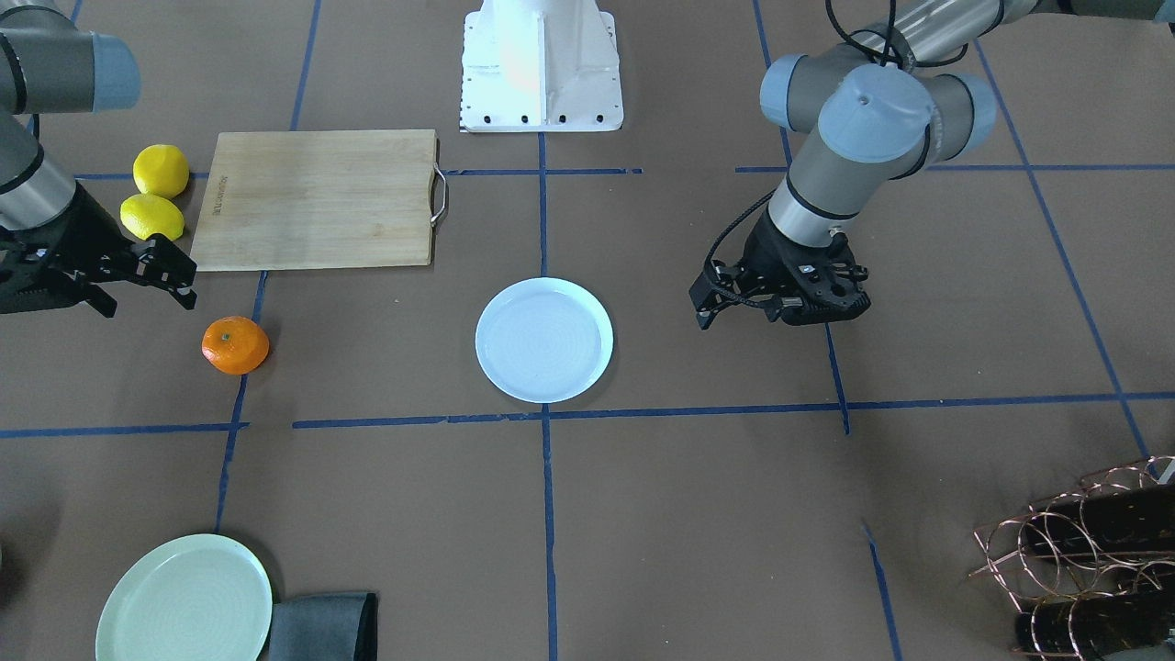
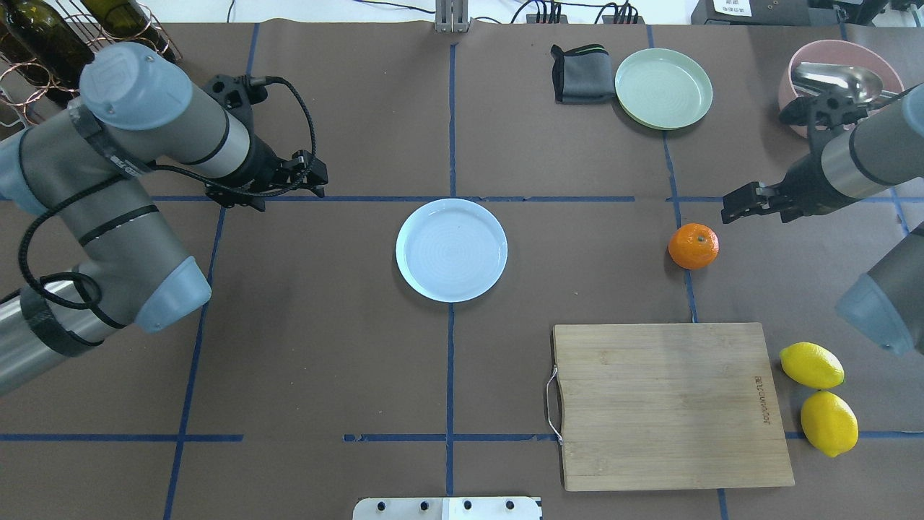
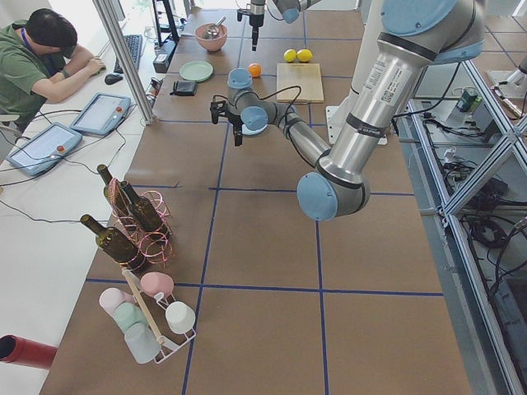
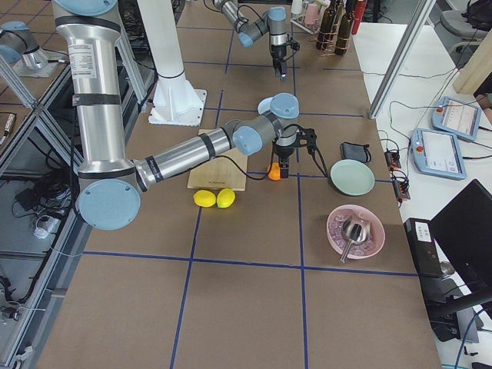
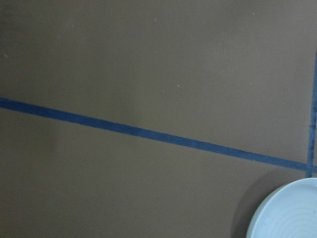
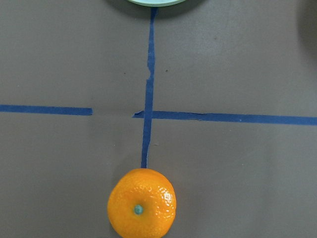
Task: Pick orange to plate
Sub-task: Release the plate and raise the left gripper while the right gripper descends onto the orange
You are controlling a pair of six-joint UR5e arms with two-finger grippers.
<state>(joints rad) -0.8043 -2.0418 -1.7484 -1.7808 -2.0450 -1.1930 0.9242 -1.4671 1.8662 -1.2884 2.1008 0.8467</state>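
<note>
Orange [image 2: 693, 246] on the brown table [image 2: 577, 289], astride a blue tape line, touching nothing. Near it, toward the far edge, right gripper [image 2: 736, 204], fingers apart and gripping nothing. Plate [image 2: 451, 249] well apart at mid-table beside a tape crossing, with only brown tabletop and tape between the two. Cutting board [image 2: 668, 404] near the orange on the robot's side, its edge apart from the fruit; two lemons [image 2: 811, 365] just beside its outer edge. Left gripper [image 2: 314, 177] off the plate's other side, apart from its rim; fingers spread.
</note>
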